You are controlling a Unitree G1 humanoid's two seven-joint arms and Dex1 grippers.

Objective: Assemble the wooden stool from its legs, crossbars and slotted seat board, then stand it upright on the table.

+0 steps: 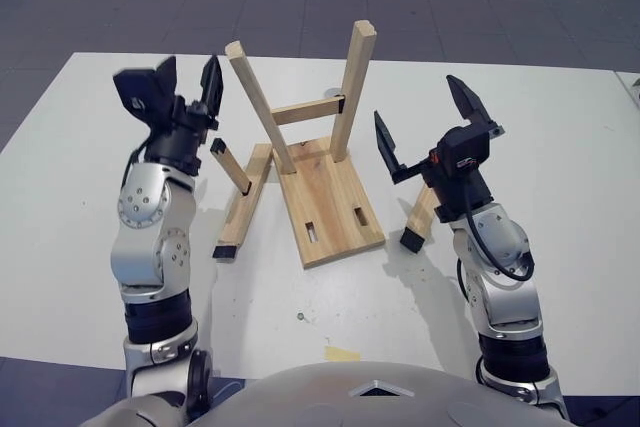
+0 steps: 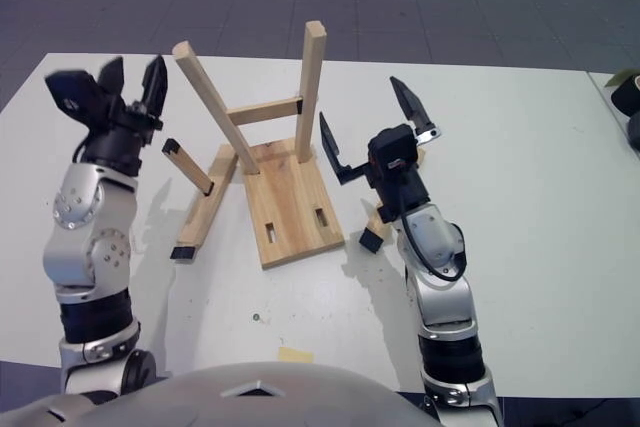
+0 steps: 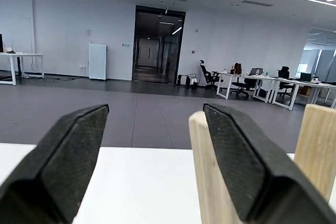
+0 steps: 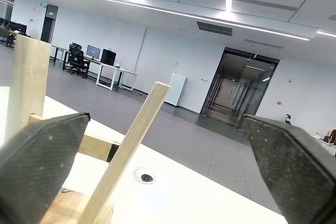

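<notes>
- the slotted seat board (image 1: 325, 197) lies flat about the middle of the desk (image 1: 560, 147), with its underside facing up.
- two legs, one leaning (image 1: 258, 105) and one nearly upright (image 1: 353, 87), stand in the end of the board toward the far edge. a crossbar (image 1: 305, 110) joins them.
- two empty slots (image 1: 312, 230) show in the end toward the near edge, so i judge the stool is about half assembled.
- a loose leg (image 1: 243, 205) lies just beside the board, on the side of the desk's left edge. a short bar (image 1: 232, 165) with a dark tip rises from it.
- another leg (image 1: 420, 215) lies on the side of the right edge, partly hidden under the right arm.
- the left fingers (image 1: 211, 82) are spread wide and hold nothing. they are raised beside the leaning leg, on its left-edge side.
- the right fingers (image 1: 388, 150) are also spread wide and empty, just beside the upright leg, on its right-edge side.
- handling, as i judge it: the wood looks light and stiff, and its smooth faces may slip a little between the fingers.
- it is best to take a leg across its flat faces near the middle of its length, not at the thin bar or at the end that must enter a slot.
- the standing pair leans, so its joints seem loose. a push from the side could tip it out of the board.
</notes>
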